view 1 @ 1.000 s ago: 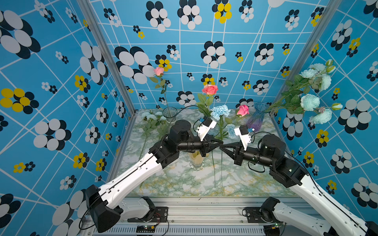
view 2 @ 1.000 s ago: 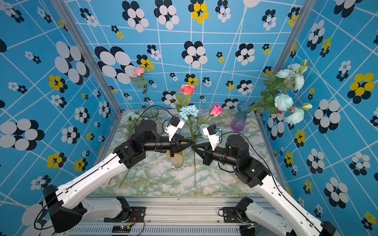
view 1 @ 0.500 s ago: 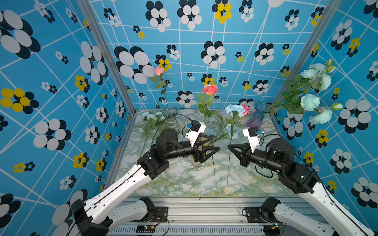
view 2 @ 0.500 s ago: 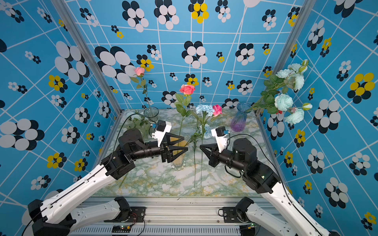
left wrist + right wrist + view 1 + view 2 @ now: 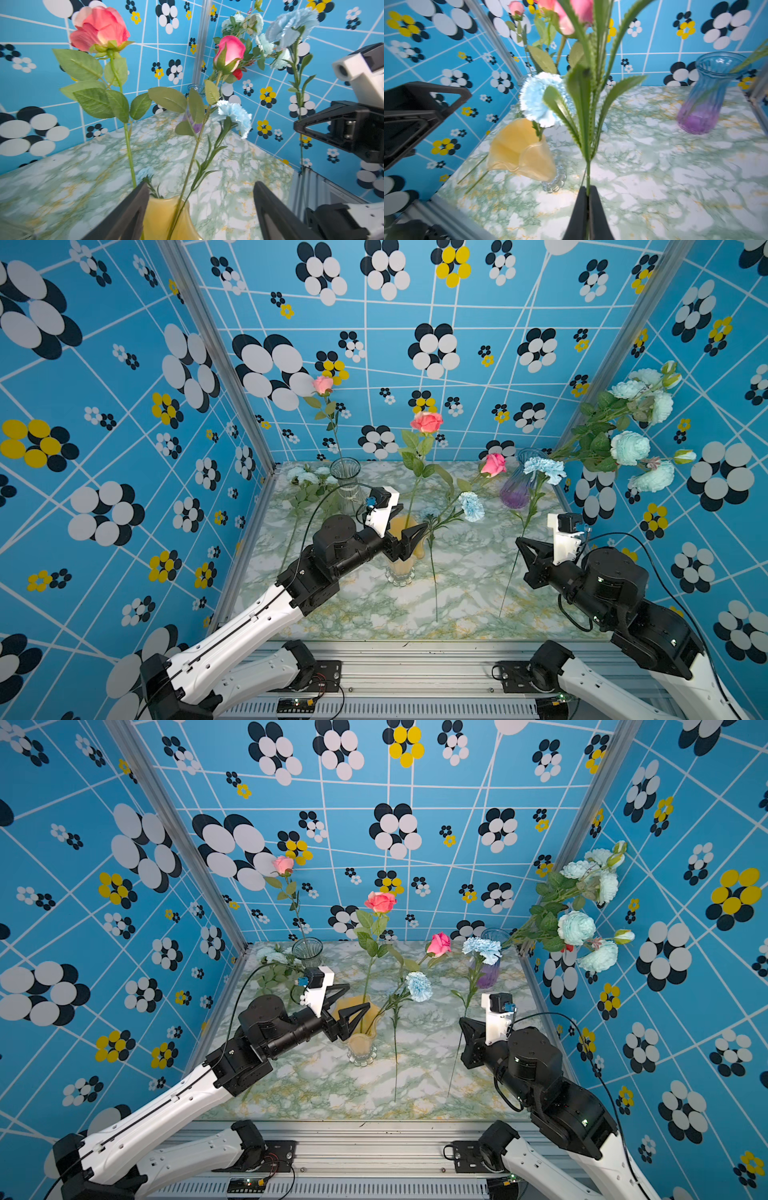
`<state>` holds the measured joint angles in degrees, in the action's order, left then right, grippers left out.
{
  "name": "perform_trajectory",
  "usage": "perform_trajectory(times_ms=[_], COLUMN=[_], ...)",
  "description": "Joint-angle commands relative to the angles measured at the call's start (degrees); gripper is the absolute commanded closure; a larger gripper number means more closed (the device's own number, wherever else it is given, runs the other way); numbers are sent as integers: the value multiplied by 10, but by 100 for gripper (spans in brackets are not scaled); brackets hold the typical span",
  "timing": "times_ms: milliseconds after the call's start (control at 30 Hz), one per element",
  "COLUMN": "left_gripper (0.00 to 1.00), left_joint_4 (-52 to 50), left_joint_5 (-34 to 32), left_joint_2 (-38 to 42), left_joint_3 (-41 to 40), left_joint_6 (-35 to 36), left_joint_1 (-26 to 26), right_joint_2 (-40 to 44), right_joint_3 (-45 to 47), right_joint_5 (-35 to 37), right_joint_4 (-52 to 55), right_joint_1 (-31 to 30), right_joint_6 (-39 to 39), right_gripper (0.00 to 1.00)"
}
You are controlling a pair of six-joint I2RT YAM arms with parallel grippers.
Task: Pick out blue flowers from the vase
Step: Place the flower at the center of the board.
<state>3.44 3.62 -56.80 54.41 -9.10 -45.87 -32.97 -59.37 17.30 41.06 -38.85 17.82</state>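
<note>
The right gripper point(image 5: 518, 541) is clenched on the thin green stem of a pale blue carnation point(image 5: 544, 469). It pinches partway down, below the leaves, and holds the flower upright and clear of the yellow vase point(image 5: 401, 568), at that vase's 3 o'clock. The right arm reaches in high from 5 o'clock, fingers pointing toward 10 o'clock.

The flower looks nearly weightless. Its wiry stem is likely springy and slick, so a firm pinch on bare stem seems the right hold, not the floppy leaves or ruffled head. The long tail below may swing.

The left gripper point(image 5: 357, 996) stands wide open and empty at the vase's rim. Its arm stretches in from 7 o'clock, forearm nearly level.

A second carnation point(image 5: 471, 506) leans toward the vase's 2 o'clock, just below a pink rose point(image 5: 493, 464). Whether its stem sits in the vase, I cannot tell.

Farther back, a big blue peony spray point(image 5: 631, 445) leans from the purple vase point(image 5: 515, 493) at 1 o'clock. It looks top-heavy and is best taken low on the main stem. Another spray point(image 5: 307, 477) lies on the table point(image 5: 469, 572) at 11 o'clock, beside a clear vase point(image 5: 345, 472).
</note>
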Motion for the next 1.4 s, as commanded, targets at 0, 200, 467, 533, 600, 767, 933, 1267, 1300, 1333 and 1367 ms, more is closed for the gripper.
perform_trajectory(times_ms=[0,200,467,533,600,767,933,1267,1300,1333,1367], left_gripper=[14,13,13,13,13,13,13,13,13,13,13], left_joint_4=[16,56,94,101,103,107,115,117,117,117,117], left_joint_5=[-91,-129,-162,-164,-163,-157,-155,-156,-157,-157,-157], left_joint_2=[8,33,79,87,89,84,77,68,67,68,66], left_joint_3=[-21,-57,-100,-105,-108,-108,-110,-108,-109,-109,-109], left_joint_6=[36,33,39,38,37,36,36,39,39,39,39], left_joint_1=[-6,-8,-13,-13,-13,-13,-13,-13,-13,-13,-13], right_joint_2=[-5,-80,-179,-213,-244,-311,-386,-522,-533,-544,-555], right_joint_3=[28,56,114,117,121,130,125,76,71,66,61], right_joint_5=[119,139,17,-31,-86,-208,-295,-349,-349,-349,-349], right_joint_4=[34,26,-58,-68,-84,-141,-197,-238,-239,-237,-236], right_joint_1=[0,2,35,54,74,111,124,147,151,153,155], right_joint_6=[20,36,51,49,46,45,44,33,32,32,30], right_gripper=[100,100,100,100,100,100,100,100,100,100,100])
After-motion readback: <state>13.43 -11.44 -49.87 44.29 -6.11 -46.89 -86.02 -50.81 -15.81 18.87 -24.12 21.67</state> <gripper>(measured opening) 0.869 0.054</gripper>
